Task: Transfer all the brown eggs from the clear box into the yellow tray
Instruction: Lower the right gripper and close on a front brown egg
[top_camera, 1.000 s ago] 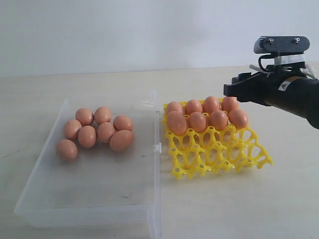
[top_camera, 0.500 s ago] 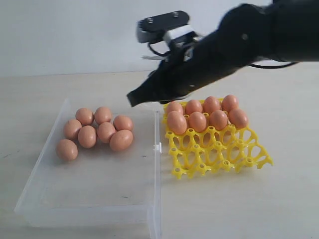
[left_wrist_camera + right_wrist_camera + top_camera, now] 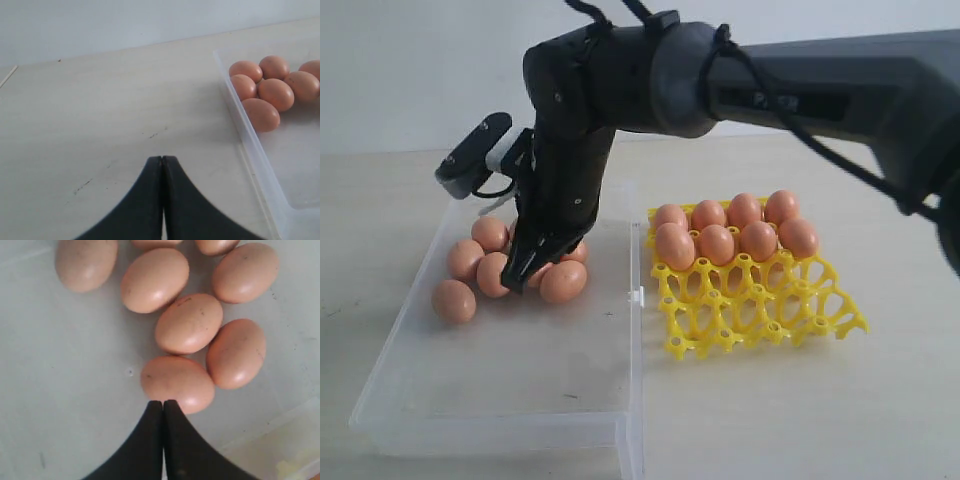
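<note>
1. My right gripper (image 3: 513,283) hangs low inside the clear box (image 3: 520,400). Its jaws are pressed together with nothing between them. In the right wrist view the closed tip sits at the edge of the nearest egg (image 3: 177,384); I cannot tell whether it touches.
2. Main risk: a closed tip cannot take an egg. If I press down or forward like this, the point could crack the shell or send the egg rolling.
3. The brown eggs (image 3: 563,283) left in the box lie bunched and touching, toward its 11 o'clock corner in the exterior view. If I spread my jaws among them, a finger could land on a neighbour or shove it aside.
4. The shells look smooth and oval. I judge an off-centre pinch could let one squirt out.
5. The yellow tray (image 3: 760,310) sits just beside the box at its 3 o'clock. Eight seated eggs (image 3: 717,243) fill its 12 o'clock rows; the 6 o'clock cups are empty. A low carry could clip the box wall or those eggs.
6. My left gripper (image 3: 162,159) is closed and empty over the bare table (image 3: 100,100), outside the box.
</note>
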`<state>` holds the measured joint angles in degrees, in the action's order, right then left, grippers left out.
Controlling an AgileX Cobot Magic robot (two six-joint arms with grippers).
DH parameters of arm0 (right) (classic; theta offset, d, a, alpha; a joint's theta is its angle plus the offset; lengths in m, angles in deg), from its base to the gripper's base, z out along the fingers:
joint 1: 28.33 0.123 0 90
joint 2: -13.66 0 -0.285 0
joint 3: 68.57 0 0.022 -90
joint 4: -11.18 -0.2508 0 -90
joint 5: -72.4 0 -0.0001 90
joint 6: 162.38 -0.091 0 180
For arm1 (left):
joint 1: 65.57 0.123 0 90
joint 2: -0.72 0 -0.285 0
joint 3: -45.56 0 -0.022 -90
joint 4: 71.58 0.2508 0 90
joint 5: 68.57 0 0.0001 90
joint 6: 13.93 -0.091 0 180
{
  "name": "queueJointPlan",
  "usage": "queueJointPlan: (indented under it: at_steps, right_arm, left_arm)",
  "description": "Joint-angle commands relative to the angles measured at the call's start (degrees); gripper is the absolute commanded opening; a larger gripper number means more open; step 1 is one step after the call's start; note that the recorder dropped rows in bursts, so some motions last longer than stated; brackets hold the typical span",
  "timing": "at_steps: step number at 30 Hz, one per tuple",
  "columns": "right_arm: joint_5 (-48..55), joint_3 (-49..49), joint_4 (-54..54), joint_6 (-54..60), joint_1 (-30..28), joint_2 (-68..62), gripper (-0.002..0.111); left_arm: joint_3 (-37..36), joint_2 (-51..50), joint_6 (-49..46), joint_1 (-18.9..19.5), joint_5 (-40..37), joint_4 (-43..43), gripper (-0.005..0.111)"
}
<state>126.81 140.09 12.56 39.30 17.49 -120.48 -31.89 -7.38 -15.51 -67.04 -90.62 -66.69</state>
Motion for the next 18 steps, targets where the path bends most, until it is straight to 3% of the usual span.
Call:
queueJointPlan:
  at_steps: [1,8,10,16,18]
  right_arm:
    - [1.28,3.24,2.16,7.67,0.19,-3.92,0.0]
    - [-0.83,3.23,2.24,13.17,0.19,-5.28,0.003]
    - [-1.98,3.23,2.24,13.3,0.19,-5.28,0.01]
    - [-3.07,3.23,2.24,13.3,0.19,-5.28,0.046]
    - [-3.07,3.23,2.53,13.3,0.19,-5.28,0.051]
  left_arm:
    - [0.23,0.32,0.18,-0.3,0.35,-0.31,0.0]
    - [0.23,0.32,0.18,-0.3,0.35,-0.31,0.0]
    - [0.23,0.32,0.18,-0.3,0.35,-0.31,0.0]
    - [0.23,0.32,0.07,-0.3,0.35,-0.31,0.0]
    - [0.23,0.32,0.07,-0.3,0.35,-0.31,0.0]
